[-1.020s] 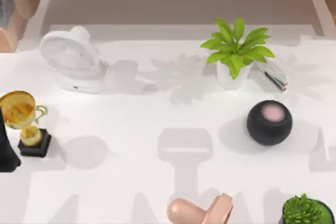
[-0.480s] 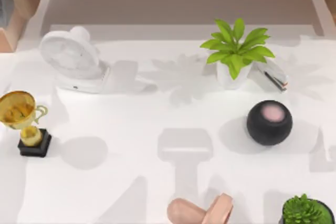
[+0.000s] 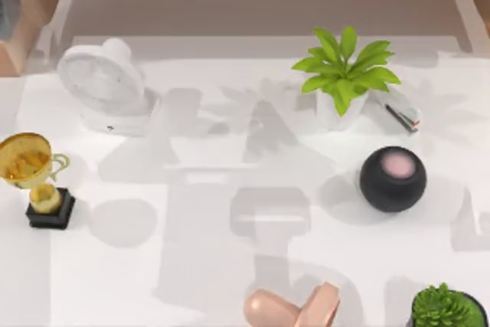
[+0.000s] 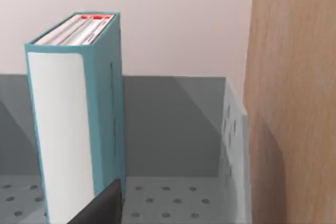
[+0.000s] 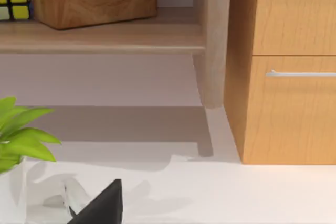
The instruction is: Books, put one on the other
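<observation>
A teal book (image 4: 79,114) with a white spine stands upright in a grey perforated bin (image 4: 173,129), beside a wooden panel (image 4: 294,98). A dark part of my left gripper (image 4: 100,209) shows just in front of the book's lower end. A dark part of my right gripper (image 5: 102,205) hangs over the white table, facing the shelf and the cabinet.
On the white table stand a white fan (image 3: 103,82), a gold trophy (image 3: 34,178), a potted plant (image 3: 344,74), a black round speaker (image 3: 393,178), a pink object (image 3: 295,308) and a second plant (image 3: 448,308). A wooden cabinet (image 5: 294,72) stands at the back right.
The dark arm at the top view's left edge has gone out of that view. Broad arm shadows have moved over the middle of the table.
</observation>
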